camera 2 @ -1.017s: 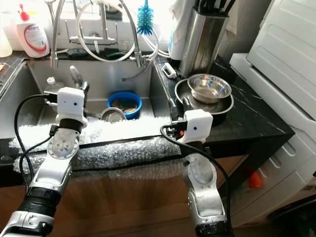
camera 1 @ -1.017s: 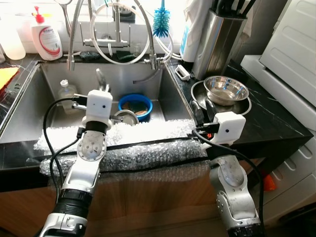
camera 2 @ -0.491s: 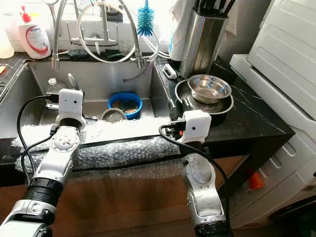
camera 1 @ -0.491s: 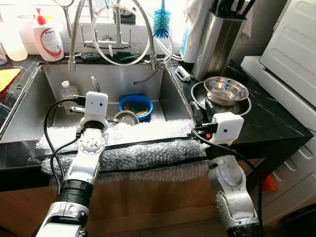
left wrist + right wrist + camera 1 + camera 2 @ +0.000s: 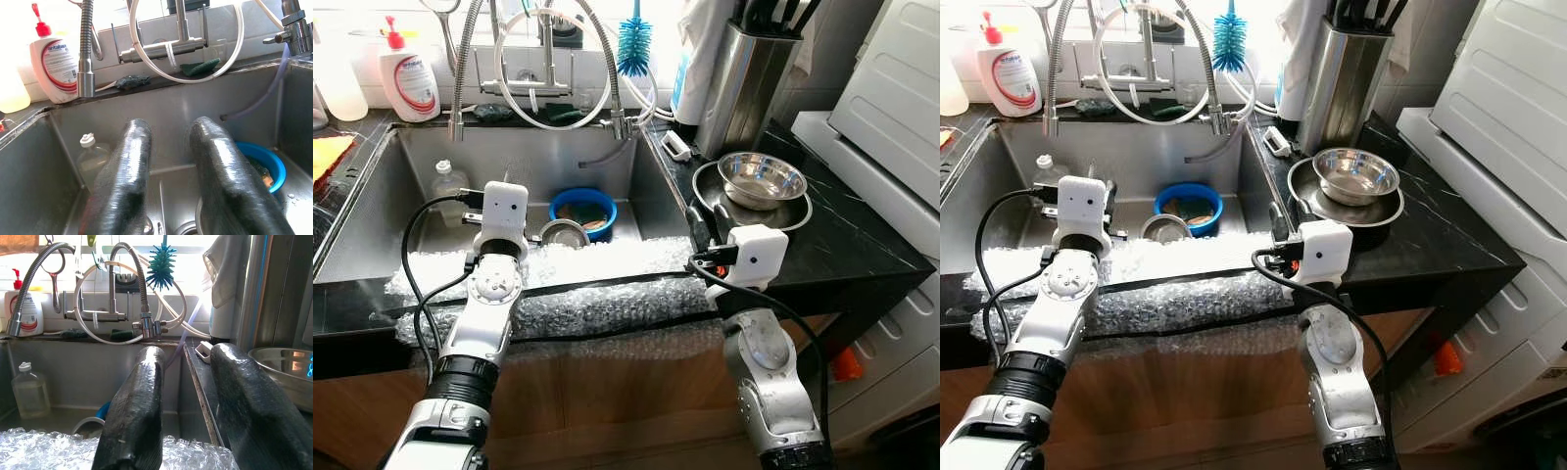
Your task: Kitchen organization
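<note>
A steel sink [image 5: 651, 186] holds a blue bowl [image 5: 581, 208] with sponges, a small steel bowl [image 5: 563, 233] and a clear bottle [image 5: 445, 181]. My left gripper [image 5: 168, 147] hovers over the sink's front left part, open, with nothing between its fingers; it points toward the back wall and the faucet [image 5: 87, 54]. My right gripper [image 5: 706, 217] is open and empty above the sink's front right corner, beside the counter. A steel bowl [image 5: 762, 176] sits in a dark pan [image 5: 705, 188] on the black counter just beyond the right gripper.
Bubble wrap [image 5: 597, 289] pads the sink's front edge under both wrists. A soap bottle [image 5: 408, 70], hoses and a blue brush [image 5: 632, 44] line the back. A steel utensil holder [image 5: 744, 73] stands at the back right; a white appliance [image 5: 891, 108] is at the far right.
My left gripper has tipped down, so its fingers have dropped out of sight behind its white wrist housing. The right wrist has shifted slightly left. Nothing was picked up.
</note>
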### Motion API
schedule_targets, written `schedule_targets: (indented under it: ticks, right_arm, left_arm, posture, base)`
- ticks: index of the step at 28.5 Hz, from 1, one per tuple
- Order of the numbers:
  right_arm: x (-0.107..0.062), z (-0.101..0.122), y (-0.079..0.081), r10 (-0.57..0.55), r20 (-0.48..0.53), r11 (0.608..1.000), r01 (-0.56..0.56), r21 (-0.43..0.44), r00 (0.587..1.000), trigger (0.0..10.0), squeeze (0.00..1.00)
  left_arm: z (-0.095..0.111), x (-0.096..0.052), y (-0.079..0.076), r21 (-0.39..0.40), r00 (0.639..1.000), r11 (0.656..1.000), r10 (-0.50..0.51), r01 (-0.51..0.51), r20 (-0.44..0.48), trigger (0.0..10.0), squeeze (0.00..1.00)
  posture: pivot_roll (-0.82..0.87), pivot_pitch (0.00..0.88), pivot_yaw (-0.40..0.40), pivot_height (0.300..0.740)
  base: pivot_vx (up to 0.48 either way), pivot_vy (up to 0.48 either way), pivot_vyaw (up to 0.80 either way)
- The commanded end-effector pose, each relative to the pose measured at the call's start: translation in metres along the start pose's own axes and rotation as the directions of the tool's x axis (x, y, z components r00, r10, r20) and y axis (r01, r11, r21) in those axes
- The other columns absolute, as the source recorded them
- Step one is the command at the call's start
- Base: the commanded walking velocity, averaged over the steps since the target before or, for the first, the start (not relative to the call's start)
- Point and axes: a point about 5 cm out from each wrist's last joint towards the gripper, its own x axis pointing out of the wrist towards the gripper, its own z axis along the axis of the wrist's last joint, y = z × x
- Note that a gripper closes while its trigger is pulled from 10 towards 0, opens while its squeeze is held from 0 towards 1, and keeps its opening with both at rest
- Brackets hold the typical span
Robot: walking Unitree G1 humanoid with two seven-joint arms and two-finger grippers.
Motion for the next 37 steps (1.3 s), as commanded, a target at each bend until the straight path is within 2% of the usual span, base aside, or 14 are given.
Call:
schedule_targets:
  ticks: [1, 6, 7, 8, 9, 10, 13, 16, 17, 21, 26, 27, 36, 37]
  right_arm:
    - [0.003, 0.000, -0.001, 0.000, -0.009, 1.000, 0.000, 0.006, 1.000, 10.0, 0.00]
    - [0.003, -0.001, -0.002, -0.002, -0.015, 1.000, 0.002, 0.007, 1.000, 10.0, 0.00]
    - [0.003, -0.001, -0.002, -0.004, -0.016, 1.000, 0.005, 0.007, 1.000, 10.0, 0.00]
    - [0.003, 0.000, -0.002, -0.005, -0.012, 1.000, 0.006, 0.009, 1.000, 10.0, 0.00]
    - [0.003, 0.000, -0.002, -0.005, -0.012, 1.000, 0.006, 0.009, 1.000, 10.0, 0.00]
    - [0.004, 0.002, -0.003, -0.009, -0.008, 1.000, 0.009, 0.013, 1.000, 10.0, 0.00]
    - [0.006, 0.005, -0.005, -0.027, -0.003, 0.999, 0.027, 0.031, 1.000, 10.0, 0.00]
    - [0.008, 0.008, -0.007, -0.036, 0.003, 0.999, 0.036, 0.038, 0.999, 10.0, 0.00]
    - [0.011, 0.012, -0.012, -0.060, 0.011, 0.997, 0.059, 0.050, 0.998, 10.0, 0.00]
    - [0.016, 0.019, -0.024, -0.092, 0.013, 0.994, 0.091, 0.061, 0.996, 10.0, 0.00]
    - [0.021, 0.024, -0.037, -0.127, 0.017, 0.990, 0.126, 0.056, 0.992, 10.0, 0.00]
    - [0.023, 0.021, -0.044, -0.148, -0.023, 0.988, 0.149, 0.033, 0.989, 10.0, 0.00]
    - [0.037, 0.025, -0.059, -0.119, -0.116, 0.993, 0.117, -0.026, 0.986, 10.0, 0.00]
    - [0.043, 0.028, -0.063, -0.113, -0.158, 0.994, 0.111, -0.019, 0.981, 10.0, 0.00]
  left_arm:
    - [-0.005, -0.001, -0.007, -0.014, 0.999, 1.000, -0.023, 0.022, -0.039, 10.0, 1.00]
    - [-0.003, 0.000, -0.007, -0.024, 0.999, 1.000, -0.019, 0.018, -0.026, 10.0, 1.00]
    - [0.005, 0.001, -0.005, -0.048, 1.000, 0.999, 0.008, -0.006, 0.025, 10.0, 1.00]
    - [0.015, 0.001, -0.002, -0.071, 0.996, 0.997, 0.031, -0.026, 0.084, 10.0, 0.15]
    - [0.015, 0.001, -0.002, -0.071, 0.996, 0.997, 0.031, -0.026, 0.084, 10.0, 0.15]
    - [0.033, 0.001, 0.003, -0.106, 0.979, 0.993, 0.075, -0.055, 0.187, 10.0, 0.00]
    - [0.057, 0.001, 0.014, -0.128, 0.946, 0.987, 0.128, -0.094, 0.299, 10.0, 0.00]
    - [0.063, 0.000, 0.018, -0.118, 0.938, 0.988, 0.129, -0.096, 0.320, 10.0, 0.00]
    - [0.066, -0.003, 0.021, -0.084, 0.937, 0.994, 0.093, -0.069, 0.337, 10.0, 0.00]
    - [0.057, -0.014, 0.025, -0.018, 0.945, 1.000, 0.030, -0.025, 0.325, 10.0, 0.00]
    - [0.040, -0.031, 0.024, -0.007, 0.962, 1.000, 0.004, -0.002, 0.273, 10.0, 0.00]
    - [0.037, -0.035, 0.022, -0.010, 0.966, 1.000, -0.004, 0.007, 0.259, 10.0, 0.00]
    - [0.043, -0.037, 0.010, -0.013, 0.963, 0.998, -0.055, 0.061, 0.264, 10.0, 0.00]
    - [0.045, -0.035, 0.007, -0.003, 0.960, 0.997, -0.072, 0.076, 0.269, 10.0, 0.00]
  posture:
    - [0.01, 0.011, -0.099, 0.740]
    - [0.01, 0.010, -0.100, 0.740]
    - [0.01, 0.009, -0.101, 0.740]
    - [0.00, 0.009, -0.099, 0.740]
    - [0.00, 0.009, -0.099, 0.740]
    - [0.00, 0.007, -0.099, 0.740]
    - [0.00, 0.005, -0.097, 0.740]
    - [0.00, 0.003, -0.095, 0.740]
    - [0.00, 0.002, -0.094, 0.740]
    - [0.00, 0.000, -0.092, 0.740]
    - [0.00, 0.000, -0.094, 0.740]
    - [0.00, 0.000, -0.096, 0.740]
    - [0.00, 0.000, -0.099, 0.740]
    - [0.00, 0.000, -0.095, 0.740]
  base:
    - [0.000, 0.000, 0.00]
    - [0.000, 0.000, 0.00]
    - [0.000, 0.000, 0.00]
    - [0.000, 0.000, 0.00]
    - [0.000, 0.000, 0.00]
    - [0.000, 0.000, 0.00]
    - [0.000, 0.000, 0.00]
    - [0.000, 0.000, 0.00]
    - [0.000, 0.000, 0.00]
    - [0.000, 0.000, 0.00]
    - [0.000, 0.000, 0.00]
    - [0.000, 0.000, 0.00]
    - [0.000, 0.000, 0.00]
    - [0.000, 0.000, 0.00]
